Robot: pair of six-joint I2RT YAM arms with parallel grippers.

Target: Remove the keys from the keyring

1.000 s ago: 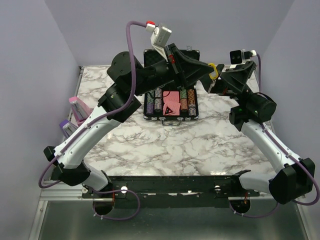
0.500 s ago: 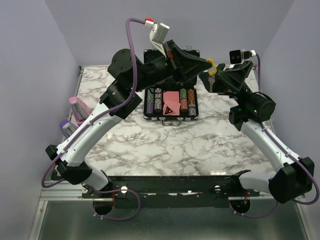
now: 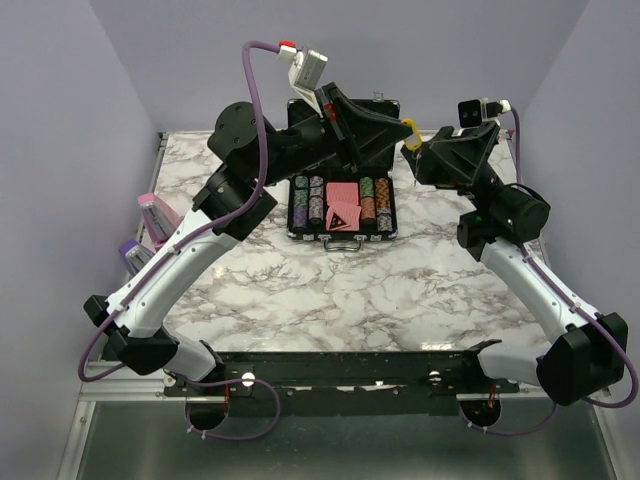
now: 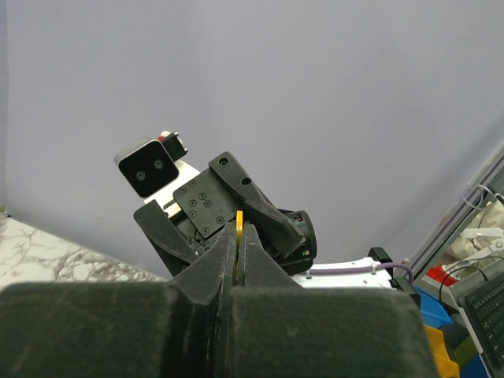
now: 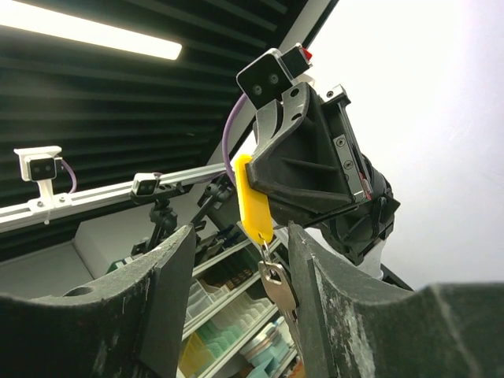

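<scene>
While the left gripper (image 3: 404, 129) is clenched on the yellow keyring (image 5: 253, 201), high above the desk's (image 3: 300, 290) far edge, a silver key (image 5: 277, 285) hangs beneath it between the spread-apart fingers of the right gripper (image 5: 240, 260); contact cannot be told.

The open black chip case (image 3: 340, 236) lies at the far middle of the white marble-patterned table (image 3: 330, 290), its lid upright at the back and red cards (image 3: 342, 205) between rows of chips inside. Above and to the right of it, the left gripper (image 3: 402, 128) reaches in from the left, pinching the small yellow-orange keyring (image 3: 409, 131). The right gripper (image 3: 418, 158) faces it from the right. A silver metal key (image 5: 277, 285) hangs below the keyring, between the right gripper's spread fingers (image 5: 169, 299). A pink container (image 3: 150, 212) and a purple container (image 3: 130, 252) sit along the table's left edge.
</scene>
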